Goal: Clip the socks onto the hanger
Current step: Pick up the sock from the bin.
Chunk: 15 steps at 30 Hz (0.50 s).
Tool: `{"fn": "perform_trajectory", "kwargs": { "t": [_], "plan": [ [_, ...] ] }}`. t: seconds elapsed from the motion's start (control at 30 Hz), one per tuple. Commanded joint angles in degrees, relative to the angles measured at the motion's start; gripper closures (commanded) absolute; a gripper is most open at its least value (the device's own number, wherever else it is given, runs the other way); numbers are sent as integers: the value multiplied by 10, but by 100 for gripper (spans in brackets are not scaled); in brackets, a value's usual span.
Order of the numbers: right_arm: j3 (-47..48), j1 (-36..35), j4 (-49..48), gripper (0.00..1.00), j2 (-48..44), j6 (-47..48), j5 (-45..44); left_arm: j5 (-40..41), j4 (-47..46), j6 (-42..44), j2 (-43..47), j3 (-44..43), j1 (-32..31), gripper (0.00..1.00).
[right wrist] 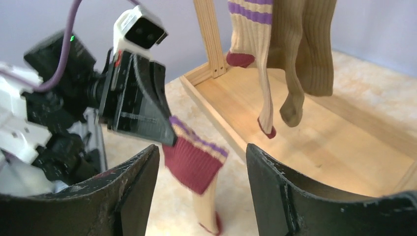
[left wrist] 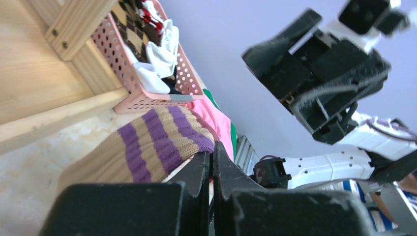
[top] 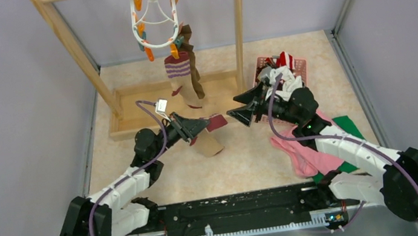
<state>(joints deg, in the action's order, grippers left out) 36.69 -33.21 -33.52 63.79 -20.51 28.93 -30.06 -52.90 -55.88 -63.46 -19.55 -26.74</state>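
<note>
My left gripper (top: 206, 122) is shut on the maroon cuff of a tan sock (top: 210, 139), which dangles just over the table; in the left wrist view its jaws (left wrist: 212, 150) pinch the purple-striped cuff (left wrist: 157, 145). My right gripper (top: 235, 109) faces it, open; in the right wrist view the cuff (right wrist: 194, 164) hangs free between its fingers (right wrist: 137, 179) without touching them. The white hanger (top: 153, 15) hangs from the wooden rack's top bar. A striped sock (top: 179, 73) and an olive-brown sock (top: 192, 65) are clipped to it.
A pink basket (top: 302, 68) with more socks stands at the back right. A pink cloth (top: 296, 149) and a green cloth (top: 351, 127) lie under the right arm. The wooden rack's base tray (top: 132, 113) and posts stand behind both grippers.
</note>
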Motion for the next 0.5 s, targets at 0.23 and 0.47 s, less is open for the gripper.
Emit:
{"fn": "perform_trajectory", "kwargs": {
  "t": [0.23, 0.47],
  "plan": [
    [-124, -17, -227, 25, -50, 324, 163, -172, 30, -143, 16, 6, 99, 100],
    [-87, -66, -98, 25, -29, 485, 121, -246, -56, -213, -52, -2, 106, 100]
  ]
}}
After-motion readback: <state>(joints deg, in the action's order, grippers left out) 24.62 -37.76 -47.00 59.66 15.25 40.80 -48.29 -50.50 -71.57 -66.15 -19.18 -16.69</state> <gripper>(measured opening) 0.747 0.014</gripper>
